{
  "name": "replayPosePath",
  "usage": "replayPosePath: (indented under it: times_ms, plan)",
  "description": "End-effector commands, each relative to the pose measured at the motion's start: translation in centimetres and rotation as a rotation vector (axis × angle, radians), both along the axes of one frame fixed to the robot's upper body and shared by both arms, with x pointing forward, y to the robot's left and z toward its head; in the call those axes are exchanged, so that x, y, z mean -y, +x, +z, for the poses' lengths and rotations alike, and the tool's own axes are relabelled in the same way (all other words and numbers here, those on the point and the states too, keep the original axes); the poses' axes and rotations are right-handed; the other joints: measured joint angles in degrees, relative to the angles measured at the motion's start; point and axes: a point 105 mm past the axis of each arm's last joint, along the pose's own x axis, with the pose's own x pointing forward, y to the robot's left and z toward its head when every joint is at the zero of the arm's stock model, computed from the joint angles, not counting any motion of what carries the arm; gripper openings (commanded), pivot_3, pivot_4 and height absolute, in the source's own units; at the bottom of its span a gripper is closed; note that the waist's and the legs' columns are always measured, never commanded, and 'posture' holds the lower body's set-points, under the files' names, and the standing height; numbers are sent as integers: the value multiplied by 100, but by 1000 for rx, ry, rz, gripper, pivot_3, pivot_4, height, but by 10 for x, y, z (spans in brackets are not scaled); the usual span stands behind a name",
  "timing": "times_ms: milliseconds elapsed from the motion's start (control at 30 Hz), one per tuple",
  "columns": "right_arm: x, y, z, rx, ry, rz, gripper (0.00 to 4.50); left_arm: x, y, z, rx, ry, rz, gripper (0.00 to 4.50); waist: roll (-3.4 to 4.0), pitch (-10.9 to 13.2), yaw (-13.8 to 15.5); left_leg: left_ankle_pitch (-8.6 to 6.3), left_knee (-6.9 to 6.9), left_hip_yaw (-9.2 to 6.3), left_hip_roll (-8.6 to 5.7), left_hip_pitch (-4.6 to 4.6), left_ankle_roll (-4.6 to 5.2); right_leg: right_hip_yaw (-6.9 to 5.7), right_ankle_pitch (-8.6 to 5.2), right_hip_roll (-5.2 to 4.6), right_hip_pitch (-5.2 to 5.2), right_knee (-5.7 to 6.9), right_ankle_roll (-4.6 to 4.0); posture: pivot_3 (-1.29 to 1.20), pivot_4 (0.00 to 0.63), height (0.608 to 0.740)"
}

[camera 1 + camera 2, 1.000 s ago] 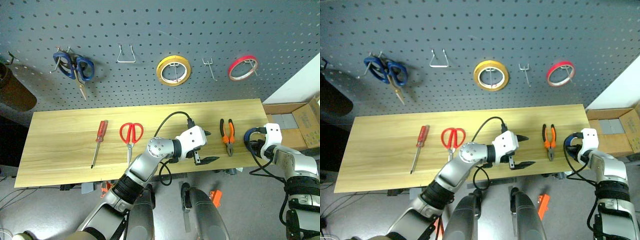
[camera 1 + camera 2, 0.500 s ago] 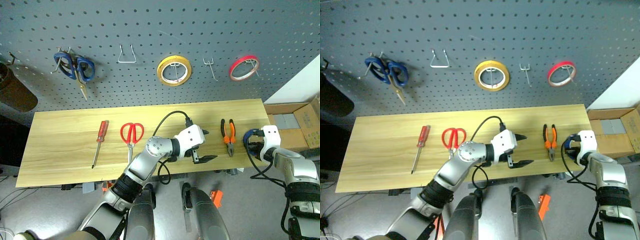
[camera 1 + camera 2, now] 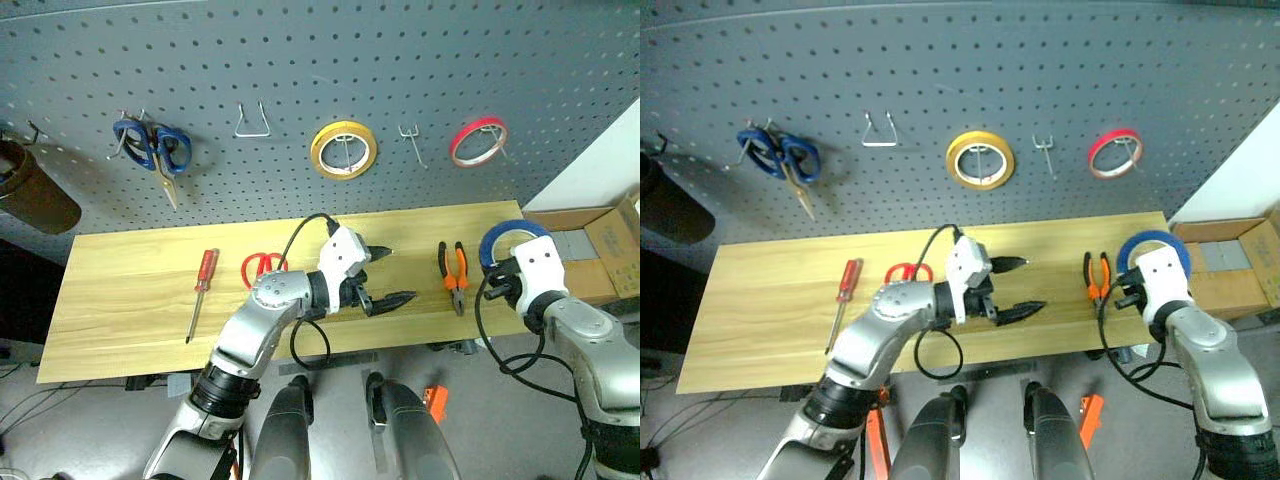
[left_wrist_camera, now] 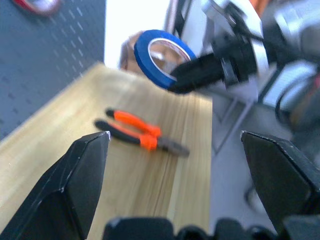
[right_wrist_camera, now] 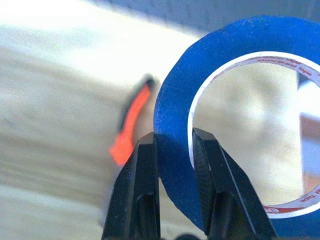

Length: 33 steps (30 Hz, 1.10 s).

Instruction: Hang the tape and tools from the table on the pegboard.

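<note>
My right gripper (image 5: 175, 145) is shut on the rim of the blue tape (image 3: 503, 231) and holds the ring upright above the right end of the wooden table (image 3: 130, 300). On the tabletop just left of it lie the orange-and-black pliers (image 3: 453, 268). My left gripper (image 3: 390, 275) hovers open and empty over the table's middle, pointing right. The red-handled scissors (image 3: 260, 266) lie partly behind my left arm. Further left lies the red-handled screwdriver (image 3: 202, 283). The dark grey pegboard (image 3: 300, 60) rises behind the table.
On the pegboard hang blue-handled scissors (image 3: 150, 148), a yellow roll (image 3: 343, 148) and a red roll (image 3: 477, 140). A wire hook (image 3: 252, 120) and a small double hook (image 3: 410, 135) carry nothing. A cardboard box (image 3: 600, 250) stands right of the table.
My right gripper has risen and come in towards the left with the blue tape, now above the table's end. My left gripper has shifted left, closer to the red scissors.
</note>
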Motion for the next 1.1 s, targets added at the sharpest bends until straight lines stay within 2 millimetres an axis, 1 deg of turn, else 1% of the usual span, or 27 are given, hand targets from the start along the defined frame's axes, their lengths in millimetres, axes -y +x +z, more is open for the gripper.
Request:
replayPosePath:
  times_ms: [33,133,233,267,300,400,500,600,700,833,933,1100]
  plan:
    - [-23,-13,14,96,-31,37,384,-13,-7,21,-16,-87,67,4500,-6,-80,-1,0,0,-2,0,0,0,0,0,0,1,-1,0,-16,217,740]
    - [-36,-23,9,152,-107,63,384,-23,-14,22,-59,-128,147,4500,-9,-218,2,0,2,-3,-1,3,0,0,0,0,5,0,0,3,188,740]
    - [-46,-24,13,248,-194,105,384,-28,-16,21,-70,-151,223,4500,-26,-323,3,-1,6,-2,-8,10,1,1,0,-3,11,1,0,23,171,740]
    - [-48,-22,15,280,-221,121,384,-29,-16,21,-72,-159,241,4500,-30,-355,5,-2,9,-1,-13,14,4,0,5,-3,13,5,7,27,166,740]
    - [-51,-19,19,321,-255,141,384,-29,-15,21,-71,-167,257,4500,-42,-383,6,-8,10,0,-48,19,18,-3,11,-3,16,5,16,31,162,740]
    - [-59,-9,32,436,-340,211,384,-27,-10,25,-47,-174,276,4500,-72,-455,6,0,13,-13,-59,45,40,-6,21,-3,47,3,22,48,151,740]
    - [-70,-1,46,556,-392,299,384,-20,-5,31,-9,-171,269,4500,-79,-520,11,13,17,-16,-65,49,60,-4,34,-1,58,0,5,55,143,740]
    - [-76,7,49,620,-410,369,384,-14,0,36,22,-179,270,4500,-80,-580,25,17,18,-28,-71,56,67,-5,41,1,76,-1,14,57,140,740]
    - [-80,19,48,635,-404,439,384,-12,6,38,35,-191,279,4500,-83,-628,39,17,16,-28,-72,58,67,-1,41,1,83,-5,13,56,140,740]
    - [-85,36,44,586,-300,505,384,-18,21,34,54,-165,333,4500,-83,-657,45,18,17,-26,-73,60,67,3,43,-1,85,-2,13,58,144,740]
    - [-95,43,42,554,-257,589,384,-18,28,31,63,-150,337,4500,-81,-658,49,19,17,-27,-72,76,69,2,46,1,95,6,7,61,150,740]
    - [-98,56,41,494,-226,658,384,-14,37,33,83,-147,323,4500,-81,-658,72,22,18,-23,-71,85,74,3,52,1,105,8,0,68,158,740]
